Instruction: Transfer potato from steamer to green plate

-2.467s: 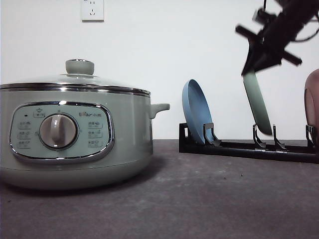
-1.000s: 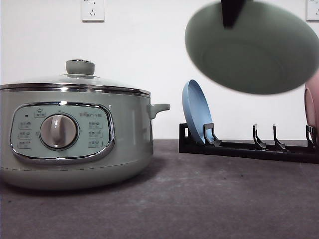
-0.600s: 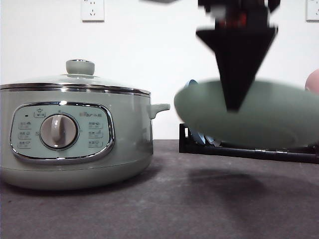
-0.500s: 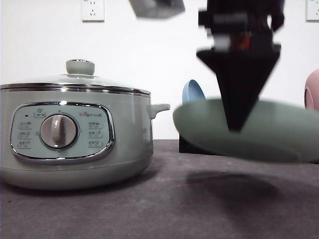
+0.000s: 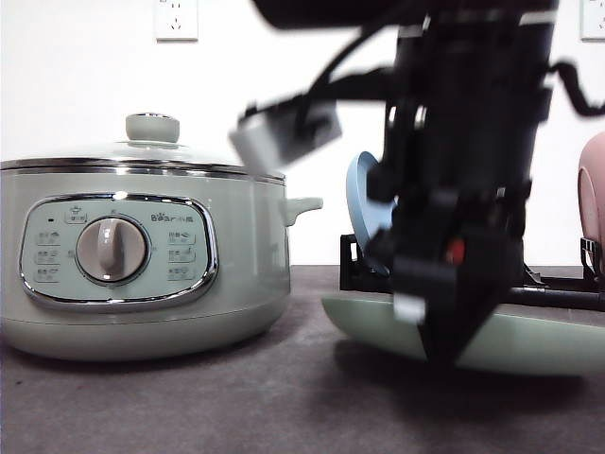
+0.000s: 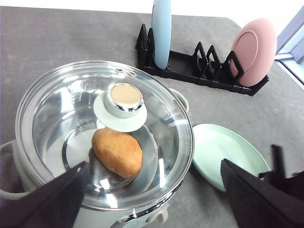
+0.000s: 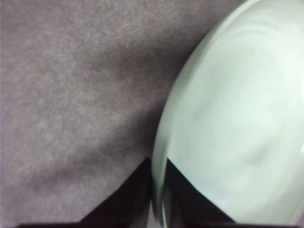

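Right claw (image 5: 452,352) pointing down, clamped on green plate (image 5: 539,342) rim, plate seemingly touching table (image 5: 189,397)

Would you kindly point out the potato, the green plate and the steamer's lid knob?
potato (image 6: 117,152), left wrist view, middle of its skin.
green plate (image 6: 223,147), left wrist view, bare centre.
lid knob (image 6: 125,96), left wrist view, its top.

The right arm (image 5: 473,142) is matte black with looping black cables, a grey box and a small red mark.

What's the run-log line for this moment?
right hand: shut on green plate, at table | potato: in steamer | lid on | left hand: open
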`<action>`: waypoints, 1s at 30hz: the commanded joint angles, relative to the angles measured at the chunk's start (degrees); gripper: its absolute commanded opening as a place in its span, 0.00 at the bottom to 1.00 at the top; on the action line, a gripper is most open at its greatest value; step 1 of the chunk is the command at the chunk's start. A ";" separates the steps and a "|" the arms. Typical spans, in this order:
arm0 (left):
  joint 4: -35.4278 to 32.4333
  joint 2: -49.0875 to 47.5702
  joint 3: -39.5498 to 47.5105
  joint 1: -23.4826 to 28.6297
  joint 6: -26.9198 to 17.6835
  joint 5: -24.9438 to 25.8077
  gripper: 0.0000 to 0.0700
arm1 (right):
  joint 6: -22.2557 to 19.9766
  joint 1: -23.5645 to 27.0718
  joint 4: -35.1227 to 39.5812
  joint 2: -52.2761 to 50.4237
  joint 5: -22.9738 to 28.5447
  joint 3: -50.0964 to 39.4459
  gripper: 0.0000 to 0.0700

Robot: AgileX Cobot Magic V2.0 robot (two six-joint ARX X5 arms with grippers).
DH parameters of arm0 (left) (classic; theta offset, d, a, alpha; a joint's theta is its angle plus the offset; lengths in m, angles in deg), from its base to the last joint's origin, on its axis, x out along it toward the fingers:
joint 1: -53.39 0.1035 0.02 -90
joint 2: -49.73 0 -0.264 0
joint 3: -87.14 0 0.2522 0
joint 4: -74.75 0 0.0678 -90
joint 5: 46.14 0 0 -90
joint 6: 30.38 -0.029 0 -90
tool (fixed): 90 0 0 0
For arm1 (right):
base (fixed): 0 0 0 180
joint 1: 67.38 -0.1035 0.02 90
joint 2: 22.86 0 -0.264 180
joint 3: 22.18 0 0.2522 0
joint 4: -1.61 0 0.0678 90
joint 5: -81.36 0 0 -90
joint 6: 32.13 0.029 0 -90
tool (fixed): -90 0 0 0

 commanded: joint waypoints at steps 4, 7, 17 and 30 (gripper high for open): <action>-0.53 0.33 -1.29 -0.04 -0.26 0.11 0.80 | 0.63 -0.61 0.66 5.30 -1.02 0.00 0.01; -0.34 0.31 -1.29 -0.04 -0.26 0.11 0.80 | 1.04 -0.58 0.74 6.40 -1.05 0.00 0.03; -0.22 0.33 -1.29 -0.04 -0.26 0.12 0.80 | 2.58 -0.50 -0.92 5.27 -1.49 0.27 0.53; -0.53 0.33 -1.29 -0.04 -0.26 0.11 0.80 | 2.43 1.32 -3.47 -8.93 -6.50 11.99 0.53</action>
